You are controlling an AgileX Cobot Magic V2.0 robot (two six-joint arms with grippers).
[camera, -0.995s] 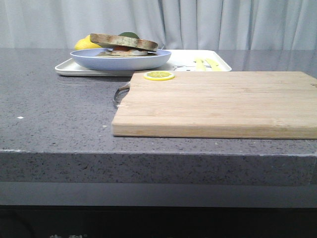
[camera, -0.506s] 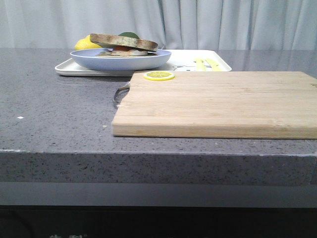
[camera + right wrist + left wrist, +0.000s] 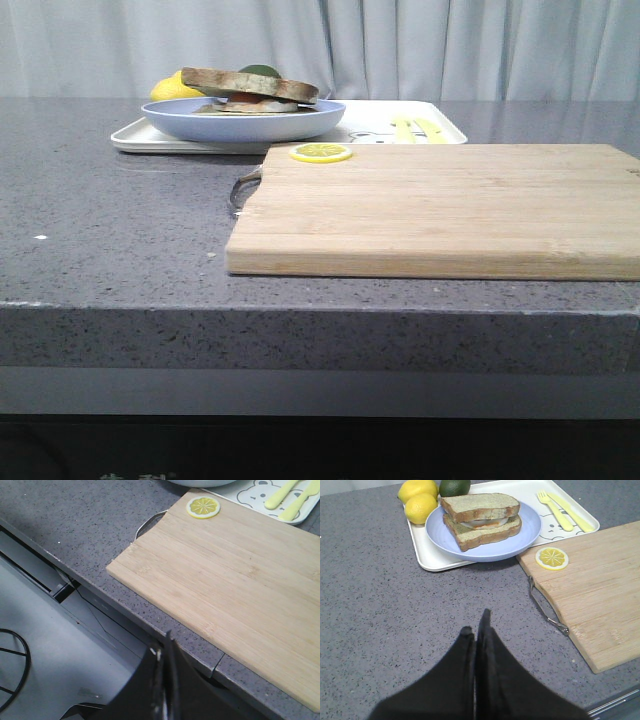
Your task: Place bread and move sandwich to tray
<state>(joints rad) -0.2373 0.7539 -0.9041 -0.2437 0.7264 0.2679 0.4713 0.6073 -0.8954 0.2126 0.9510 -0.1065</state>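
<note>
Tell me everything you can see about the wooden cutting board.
The cutting board is a light wooden rectangle with straight grain, looking like bamboo, lying flat on the grey speckled counter. A metal handle is fixed to its short edge. A lemon slice rests on its far corner, nearest the white tray. Nothing else sits on it.

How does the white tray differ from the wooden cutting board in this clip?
The tray is white with a raised rim; the cutting board is flat bare wood with a metal handle. The tray carries the blue plate with the sandwich, plus fruit and yellow cutlery; the board holds only a lemon slice. Both are rectangular and lie flat on the grey counter.
</note>
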